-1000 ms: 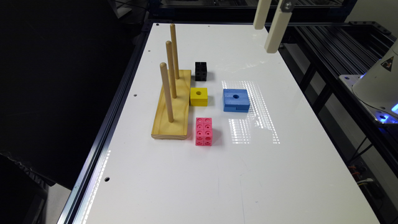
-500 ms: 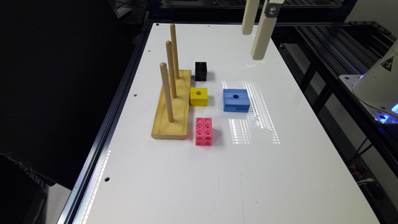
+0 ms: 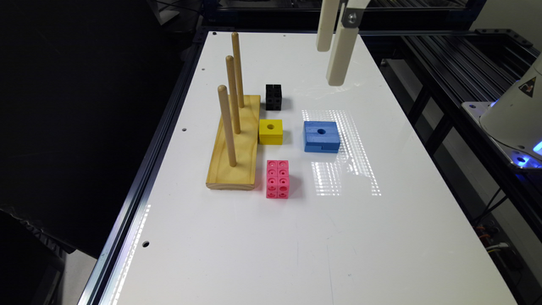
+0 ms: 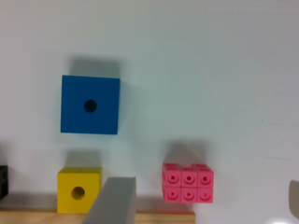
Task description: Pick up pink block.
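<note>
- Exterior view: the pink block (image 3: 277,178) lies flat on the white counter (image 3: 262,254), just beside the near end of the wooden peg base (image 3: 235,146) and apart from the yellow block (image 3: 271,131) behind it.
- The blue block (image 3: 322,136) sits toward the exterior view's right, and the black cube (image 3: 273,97) lies farther back.
- The hand (image 3: 334,63) hangs high above the far part of the counter, well apart from the pink block and holding nothing.
- Judging by its look, the block is light, rigid plastic with smooth sides that could slip. A hold across its two-cube width looks safest, though the side facing the peg base leaves little room.
- Wrist view: from above, the pink block (image 4: 188,182) shows round holes in each cube face.
- A narrow strip of counter seems to separate it from the wooden base (image 4: 159,217), though the blur makes that uncertain.
- One finger (image 4: 112,201) and the edge of the other stand wide apart, so the hand is released, with the pink block between them in this picture.
- This view gives the top layout and finger spread; the exterior view gives the hand's height.
</note>
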`<state>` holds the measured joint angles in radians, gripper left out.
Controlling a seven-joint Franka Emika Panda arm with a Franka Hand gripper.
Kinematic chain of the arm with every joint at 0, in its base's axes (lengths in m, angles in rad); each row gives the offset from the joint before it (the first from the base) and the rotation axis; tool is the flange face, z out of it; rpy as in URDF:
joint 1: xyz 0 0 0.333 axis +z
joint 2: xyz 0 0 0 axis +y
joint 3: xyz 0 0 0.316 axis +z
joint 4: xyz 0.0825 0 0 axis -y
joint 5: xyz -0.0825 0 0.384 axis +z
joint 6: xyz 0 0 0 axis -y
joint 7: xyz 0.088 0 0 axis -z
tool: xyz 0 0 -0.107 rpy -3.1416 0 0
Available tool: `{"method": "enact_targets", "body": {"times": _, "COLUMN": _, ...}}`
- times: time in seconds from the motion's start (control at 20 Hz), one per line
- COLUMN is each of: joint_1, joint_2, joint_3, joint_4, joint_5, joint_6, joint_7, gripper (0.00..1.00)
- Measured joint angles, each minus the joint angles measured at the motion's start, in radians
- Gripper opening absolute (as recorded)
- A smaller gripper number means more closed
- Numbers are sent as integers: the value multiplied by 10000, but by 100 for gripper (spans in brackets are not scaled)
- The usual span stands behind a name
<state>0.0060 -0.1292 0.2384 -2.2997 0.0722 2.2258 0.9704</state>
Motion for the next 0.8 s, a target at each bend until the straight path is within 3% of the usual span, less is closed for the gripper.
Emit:
{"method": "enact_targets", "body": {"times": 0.5, "joint_1": -115, "joint_2": 240, "joint_3": 3, "joint_4": 113, "joint_5": -26, "joint_6": 33, "joint_7": -1, "gripper": 100}}
{"method": "enact_targets", "body": {"times": 0.8, "joint_1": -128, "joint_2": 1388, "joint_3": 10, "joint_4": 113, "joint_5": -145, "joint_6": 1069, "joint_7": -1, "gripper": 100}}
